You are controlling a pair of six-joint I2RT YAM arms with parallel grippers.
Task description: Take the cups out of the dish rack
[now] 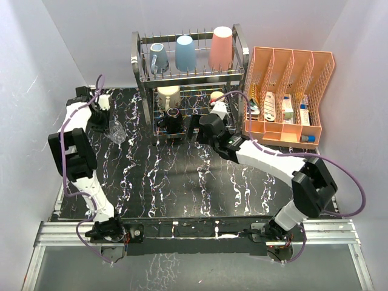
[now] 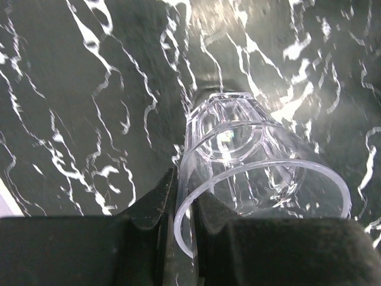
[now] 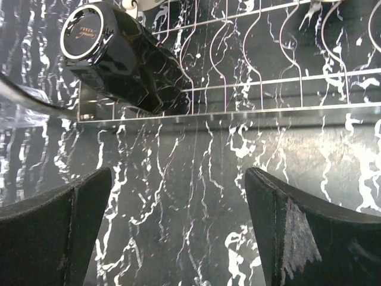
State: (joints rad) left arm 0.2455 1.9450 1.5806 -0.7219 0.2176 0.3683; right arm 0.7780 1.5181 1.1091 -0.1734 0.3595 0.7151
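Far left, above the table (image 1: 182,188): clamps the left gripper (image 2: 184,223) almost shut on the rim of the glass (image 2: 256,161), one finger inside the wall, one outside. Holds the glass tilted, mouth toward the wrist, base toward the marbled top; cannot tell whether touching it. Keeps it apart from the rack (image 1: 138,60), just to that rack's left.

On the rack's top tier, in a row: grey-blue mug (image 1: 159,57), blue tumbler (image 1: 185,53), pink tumbler (image 1: 222,47). On the lower tier: cream cup (image 1: 168,97) at the back, dark mug (image 3: 119,53) standing upside down at the front left.

Just in front of that tier, spreads the right gripper (image 3: 178,238) wide, with nothing between the fingers but table. Dark mug near, off to the left of the fingers, not touched.

Far right, beside the rack: orange organizer (image 1: 291,91) with small boxes in it.
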